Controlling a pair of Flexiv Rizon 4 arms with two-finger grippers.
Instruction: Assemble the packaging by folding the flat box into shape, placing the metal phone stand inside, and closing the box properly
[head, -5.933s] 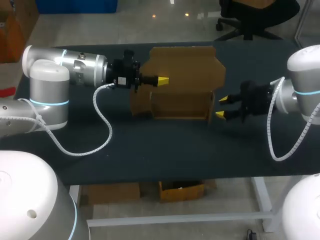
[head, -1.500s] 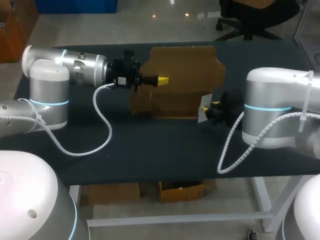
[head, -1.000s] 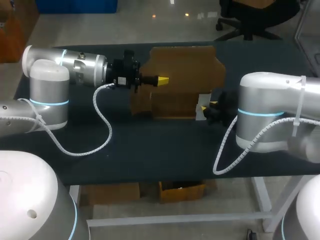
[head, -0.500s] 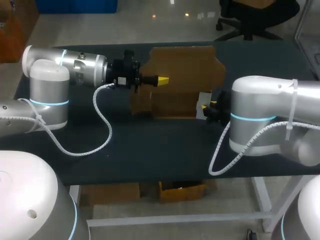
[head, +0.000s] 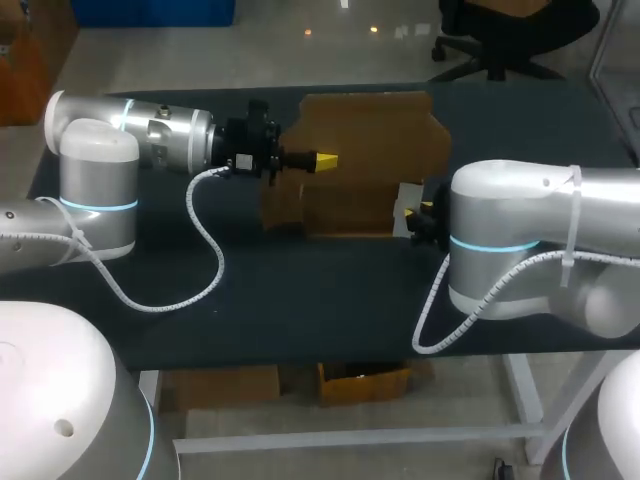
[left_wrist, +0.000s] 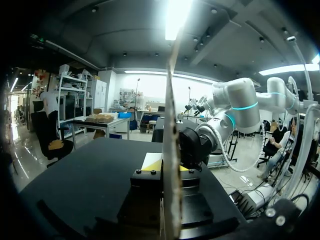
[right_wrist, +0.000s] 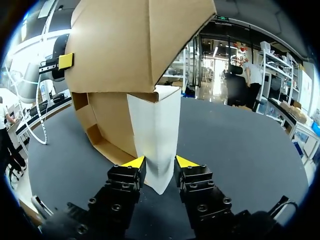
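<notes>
Midway through the folding, the brown box (head: 365, 150) is seen half-formed at the upper centre of the frame, with its tray resting on the dark table (head: 300, 300) and its tall lid panel standing raised. The lid's edge is pinched by the left gripper (head: 325, 160), which comes in from the left of the frame. At the box's right end, a white side flap (right_wrist: 157, 130) is straddled by the right gripper (right_wrist: 160, 161), whose yellow tips are not yet closed on it from either side. No phone stand is seen in any view. Trouble is judged likely if the flap is swung too hard. The card could be creased off its fold line or torn, the lid dragged out of the left pinch, or the tray skewed across the table.
</notes>
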